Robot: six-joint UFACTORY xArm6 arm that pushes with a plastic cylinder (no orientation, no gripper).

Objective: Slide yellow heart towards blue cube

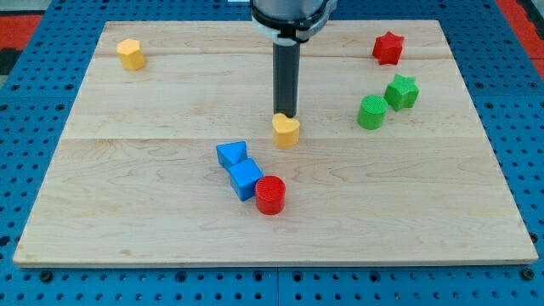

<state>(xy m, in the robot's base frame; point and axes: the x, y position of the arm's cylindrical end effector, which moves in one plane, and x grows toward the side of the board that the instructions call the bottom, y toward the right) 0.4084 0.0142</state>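
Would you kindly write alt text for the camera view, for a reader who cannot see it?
My tip sits just behind the yellow heart block at the centre of a wooden board. The blue cube lies toward the view's bottom left of the heart, between a blue triangular block and a red cylinder.

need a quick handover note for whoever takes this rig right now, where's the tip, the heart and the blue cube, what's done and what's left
My tip sits at the top edge of the yellow heart, apparently touching it.
The blue cube lies toward the view's bottom left of the heart, with a gap between them. It touches a blue triangular block and a red cylinder.
Done: tip is behind the heart.
Left: push the heart down and left until it nears the cube.
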